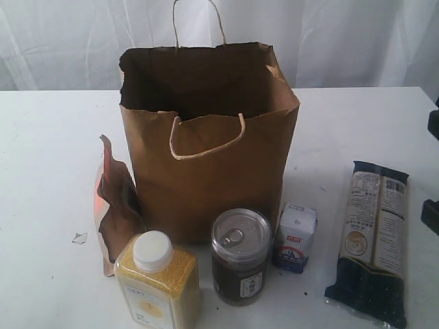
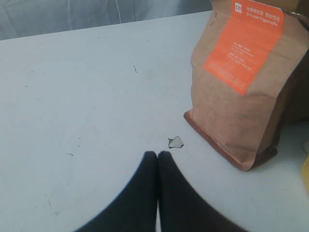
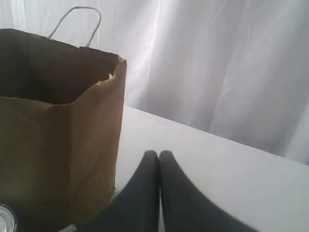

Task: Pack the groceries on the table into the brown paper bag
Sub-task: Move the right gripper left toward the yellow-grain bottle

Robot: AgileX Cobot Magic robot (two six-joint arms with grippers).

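The tall brown paper bag (image 1: 206, 157) stands open on the white table (image 1: 55, 151), empty as far as I can see. To its left leans the brown pouch with orange top (image 1: 116, 205). In front stand the white-capped yellow-grain bottle (image 1: 158, 281), the pull-tab can (image 1: 240, 257) and the small white-blue carton (image 1: 296, 236). At the right lies the long dark noodle packet (image 1: 374, 240). No gold-lidded jar shows. My left gripper (image 2: 158, 153) is shut and empty, well above the table near the pouch (image 2: 241, 82). My right gripper (image 3: 159, 153) is shut and empty beside the bag (image 3: 58, 130).
A small white crumb (image 2: 175, 142) lies on the table near the pouch. White curtains hang behind the table. Dark arm parts (image 1: 432, 216) show at the right edge of the exterior view. The can's lid (image 3: 6, 217) peeks into the right wrist view.
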